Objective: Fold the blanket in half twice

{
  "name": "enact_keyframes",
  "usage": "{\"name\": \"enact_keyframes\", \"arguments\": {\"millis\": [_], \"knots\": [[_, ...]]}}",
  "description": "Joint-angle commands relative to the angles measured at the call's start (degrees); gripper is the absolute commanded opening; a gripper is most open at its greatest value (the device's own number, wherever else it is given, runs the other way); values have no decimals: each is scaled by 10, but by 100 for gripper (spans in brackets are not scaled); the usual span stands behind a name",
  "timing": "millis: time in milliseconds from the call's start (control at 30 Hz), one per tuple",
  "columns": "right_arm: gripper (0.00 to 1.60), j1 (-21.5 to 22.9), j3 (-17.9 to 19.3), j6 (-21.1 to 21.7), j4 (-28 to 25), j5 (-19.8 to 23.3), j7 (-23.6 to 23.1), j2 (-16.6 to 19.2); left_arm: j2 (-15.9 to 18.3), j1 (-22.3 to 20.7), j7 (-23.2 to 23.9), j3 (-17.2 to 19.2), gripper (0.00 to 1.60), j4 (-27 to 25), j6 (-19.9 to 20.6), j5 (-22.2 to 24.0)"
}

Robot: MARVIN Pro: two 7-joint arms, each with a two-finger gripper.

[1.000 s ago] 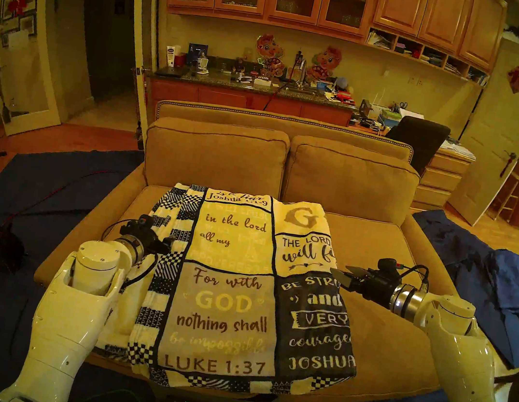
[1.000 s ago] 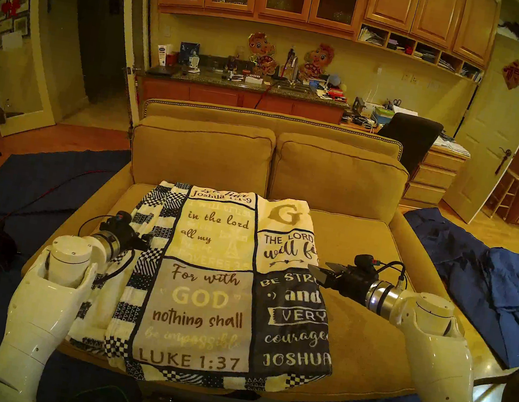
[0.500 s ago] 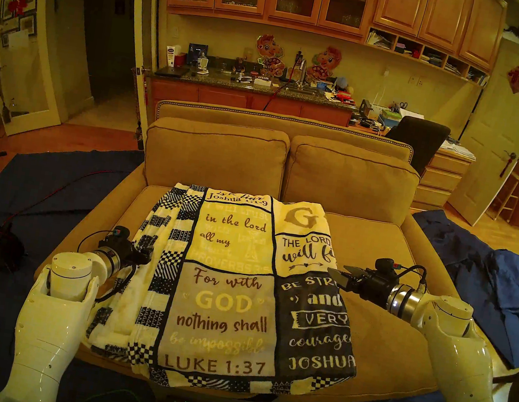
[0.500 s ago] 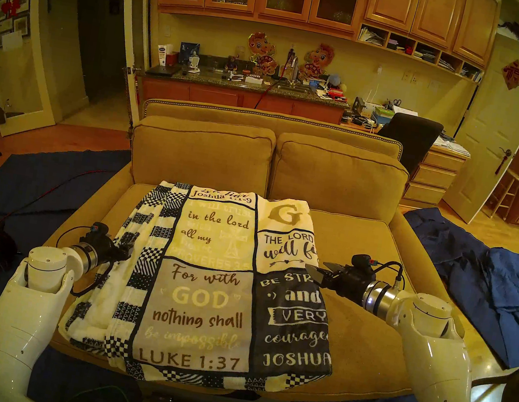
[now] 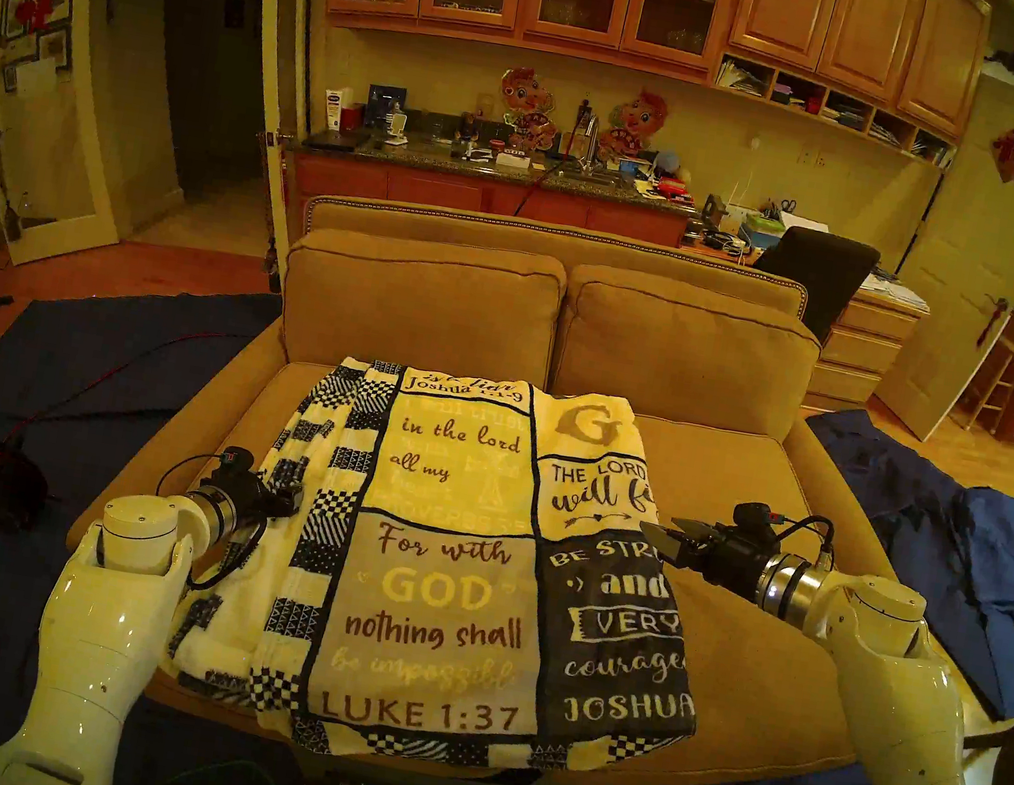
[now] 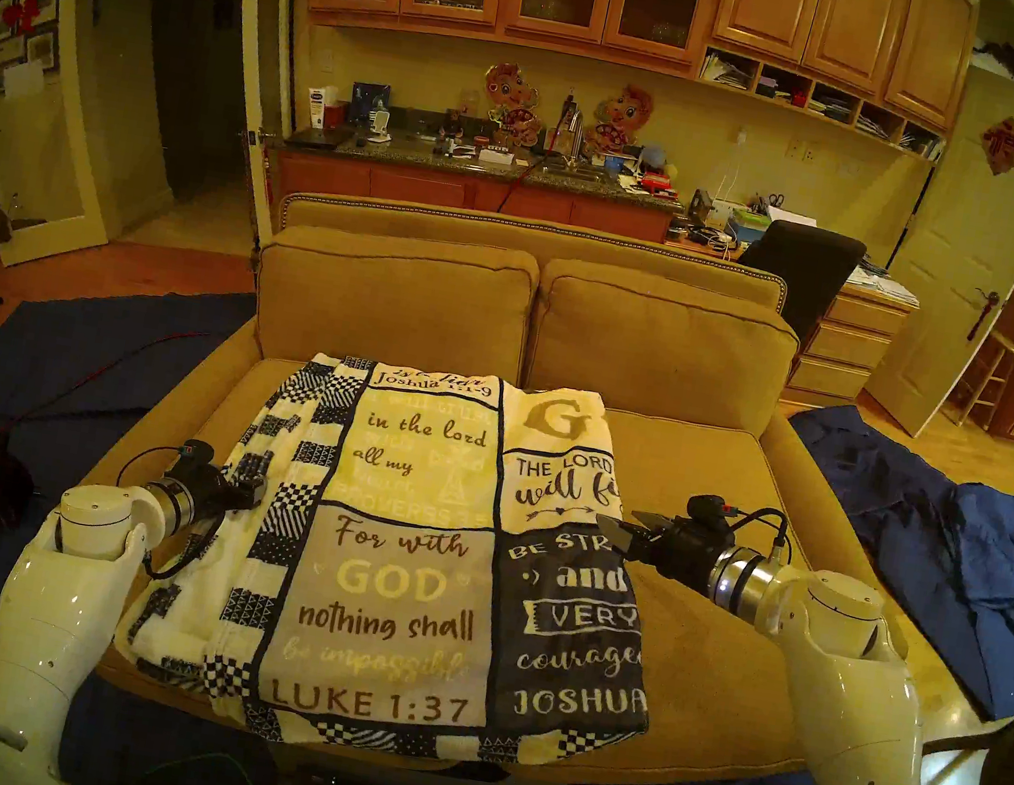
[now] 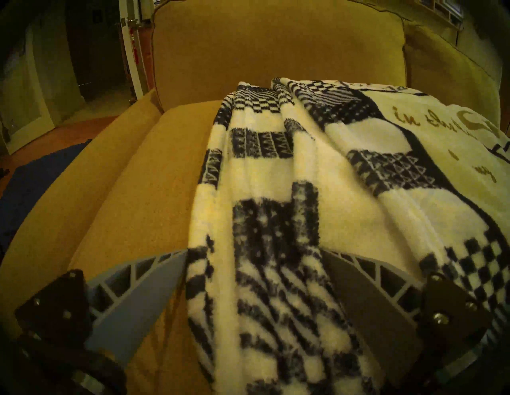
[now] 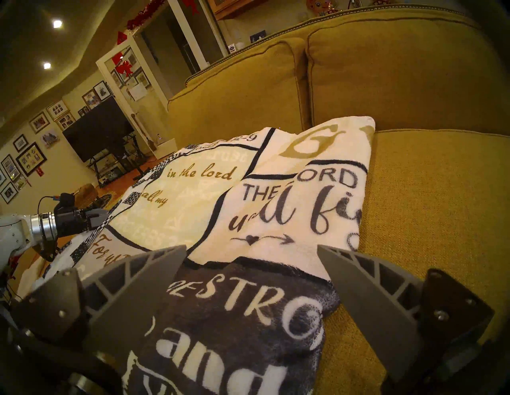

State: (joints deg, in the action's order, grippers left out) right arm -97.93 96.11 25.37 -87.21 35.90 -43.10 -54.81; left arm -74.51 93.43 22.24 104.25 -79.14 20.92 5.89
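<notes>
blanket point(image 5: 449, 571) seems folded on the sofa point(image 5: 742, 684); left hand point(image 5: 292, 497) has drawn off leftward, spread empty like right hand point(image 5: 662, 542)

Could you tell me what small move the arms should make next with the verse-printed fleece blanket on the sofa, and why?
Probably draw both arms back. The cream-and-navy fleece blanket already lies folded in layers on the tan sofa, and the left gripper and right gripper stand open at its side edges, holding nothing.
</notes>
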Motion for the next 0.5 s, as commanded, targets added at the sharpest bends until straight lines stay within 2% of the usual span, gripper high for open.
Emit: {"name": "enact_keyframes", "arguments": {"millis": [0, 233, 467], "knots": [[160, 2, 6, -2, -2, 3, -4, 4, -5, -29, -2, 7, 160, 20, -5, 11], [160, 9, 4, 0, -2, 3, -6, 5, 2, -37, 20, 6, 160, 40, -1, 23], [160, 11, 2, 1, -6, 1, -5, 5, -5, -51, 75, -2, 160, 52, 13, 58]]}}
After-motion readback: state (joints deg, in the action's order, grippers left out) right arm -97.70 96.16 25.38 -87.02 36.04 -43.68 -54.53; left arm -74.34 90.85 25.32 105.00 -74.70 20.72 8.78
